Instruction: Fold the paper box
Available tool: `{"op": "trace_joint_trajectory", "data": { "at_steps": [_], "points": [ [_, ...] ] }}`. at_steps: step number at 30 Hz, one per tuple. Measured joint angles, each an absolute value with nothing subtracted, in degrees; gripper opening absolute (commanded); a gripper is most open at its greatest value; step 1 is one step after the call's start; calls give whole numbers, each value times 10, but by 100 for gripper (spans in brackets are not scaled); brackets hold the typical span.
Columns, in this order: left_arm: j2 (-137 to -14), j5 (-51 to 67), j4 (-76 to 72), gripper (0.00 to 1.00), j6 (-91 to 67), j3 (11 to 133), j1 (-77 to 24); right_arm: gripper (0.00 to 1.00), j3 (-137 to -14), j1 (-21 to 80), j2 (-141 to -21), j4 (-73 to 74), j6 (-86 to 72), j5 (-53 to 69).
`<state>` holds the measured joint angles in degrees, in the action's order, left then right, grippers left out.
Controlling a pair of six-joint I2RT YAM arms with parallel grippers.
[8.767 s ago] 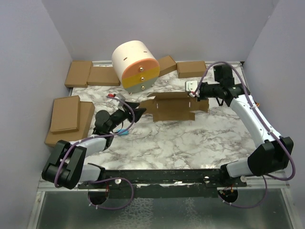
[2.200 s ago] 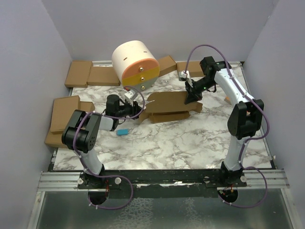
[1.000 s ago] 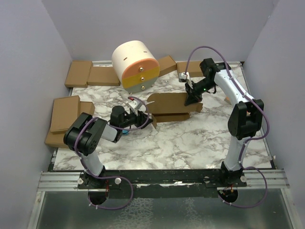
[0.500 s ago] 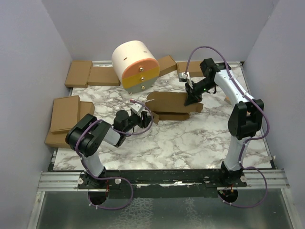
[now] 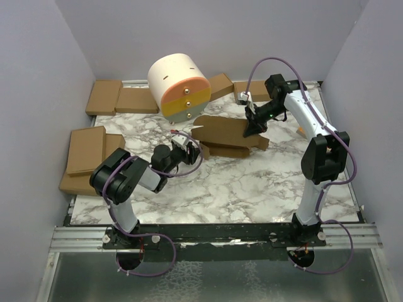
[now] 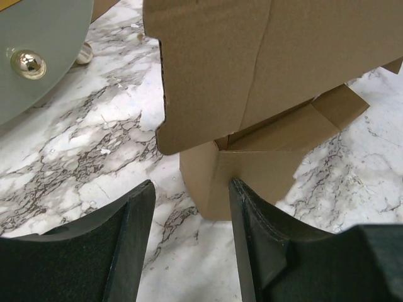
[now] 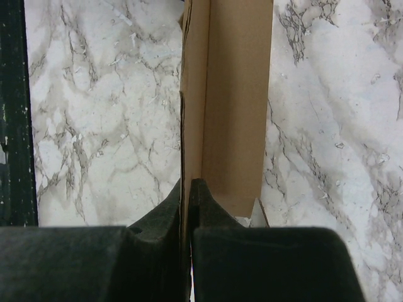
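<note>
Cardboard first: the box (image 5: 227,133) is sitting on the marble table (image 5: 252,189) just in front of the drawer unit (image 5: 179,88), a bit to its right, and it's only half done. One big panel is leaning over a lower layer with loose flaps poking out underneath, nothing tucked yet. I'd say we're mid-fold, working on getting the end flaps in.

The right gripper (image 5: 253,128) is pinching the box end furthest from the drawer unit, jaws closed tight on a thin cardboard edge, basically acting as the anchor. The left gripper (image 5: 187,151) is hanging low in front of the drawer unit, right at the box's nearer end, jaws about half apart and holding nothing. In its wrist view the lower flap's corner is sitting just ahead of the fingers (image 6: 135,233); can't tell if it's touching.

Next move, my guess: left needs to be easing in and nipping or nudging that lower flap up while right is holding the panel steady. Thin card, so pushing hard is probably creasing it or dragging the whole box.

Spare flat boxes (image 5: 104,97) are lying well left of the drawer unit, out of the way.
</note>
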<state>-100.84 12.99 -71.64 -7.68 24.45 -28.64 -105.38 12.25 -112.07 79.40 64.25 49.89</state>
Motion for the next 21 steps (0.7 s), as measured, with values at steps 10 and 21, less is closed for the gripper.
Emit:
{"op": "trace_joint_trajectory", "data": {
  "at_steps": [10,21],
  "points": [
    [-1045,129,-745,54,-71,269,-286,1,-1054,123,-1124,795,636,499],
    [-1067,106,-773,57,-70,282,-309,1,-1054,123,-1128,795,636,500]
  ]
}}
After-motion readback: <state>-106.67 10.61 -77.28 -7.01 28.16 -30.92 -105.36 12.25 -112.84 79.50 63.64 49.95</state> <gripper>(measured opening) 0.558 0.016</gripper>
